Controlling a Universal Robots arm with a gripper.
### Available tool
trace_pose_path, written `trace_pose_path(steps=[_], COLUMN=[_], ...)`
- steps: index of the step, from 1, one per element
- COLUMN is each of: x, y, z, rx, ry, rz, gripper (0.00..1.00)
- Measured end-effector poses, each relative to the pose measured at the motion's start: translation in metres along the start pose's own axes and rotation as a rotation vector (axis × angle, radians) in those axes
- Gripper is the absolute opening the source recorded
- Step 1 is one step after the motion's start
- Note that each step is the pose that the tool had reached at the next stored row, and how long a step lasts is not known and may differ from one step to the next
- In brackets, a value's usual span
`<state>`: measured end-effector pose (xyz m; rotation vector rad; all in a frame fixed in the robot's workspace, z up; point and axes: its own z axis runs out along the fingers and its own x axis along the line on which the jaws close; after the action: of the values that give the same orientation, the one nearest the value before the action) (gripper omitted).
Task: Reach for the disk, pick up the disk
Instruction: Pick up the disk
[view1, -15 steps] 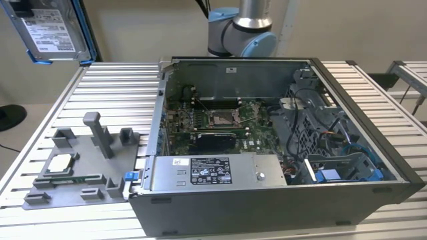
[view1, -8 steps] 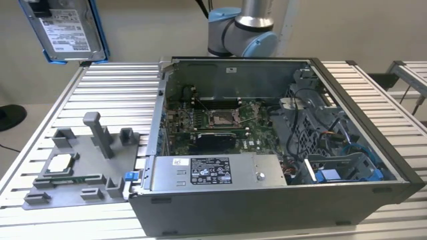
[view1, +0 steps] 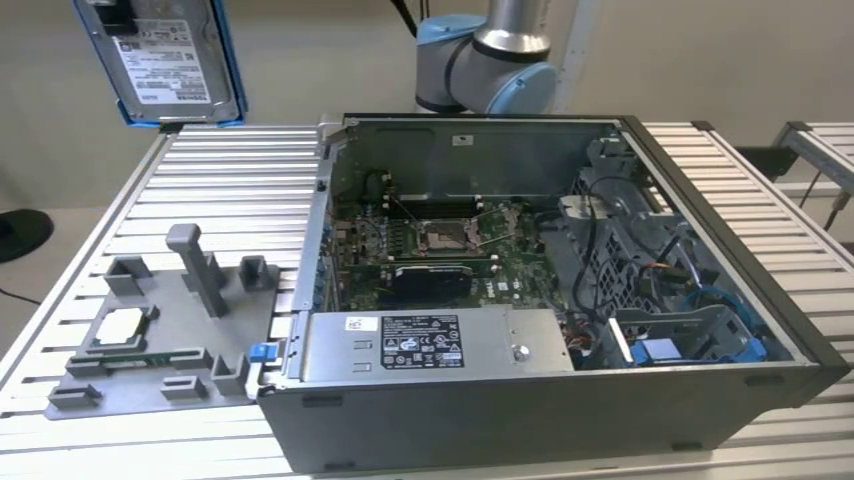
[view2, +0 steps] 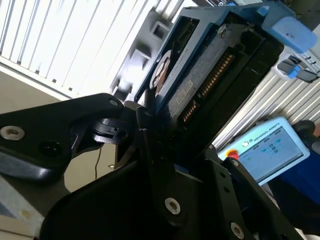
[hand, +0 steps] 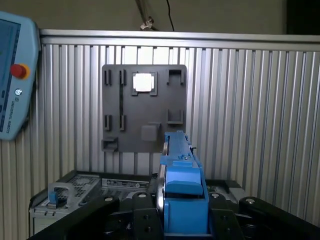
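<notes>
The disk, a silver-grey hard drive with a white label and a blue frame, hangs upright in the air above the table's far corner, on the exterior view's left. In the first wrist view the disk shows edge-on, its blue frame between the black fingers of my gripper. The second wrist view shows the disk's underside and connector pins, with my gripper shut on its upper edge.
An open computer case stands on the slatted aluminium table. Inside its front sits a grey box with a white sticker. A grey fixture plate on the exterior view's left carries a small silver chip. A teach pendant lies nearby.
</notes>
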<state>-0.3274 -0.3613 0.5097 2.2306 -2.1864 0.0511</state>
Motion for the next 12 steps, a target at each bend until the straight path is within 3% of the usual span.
trace_pose_path(steps=[6, 12], x=[0.0005, 0.0008], y=[-0.0245, -0.0422], z=[0.0003, 0.0005], rx=[0.0001, 0.0000], ry=[0.0000, 0.0000], rz=[0.000, 0.000], gripper=[0.00, 0.00])
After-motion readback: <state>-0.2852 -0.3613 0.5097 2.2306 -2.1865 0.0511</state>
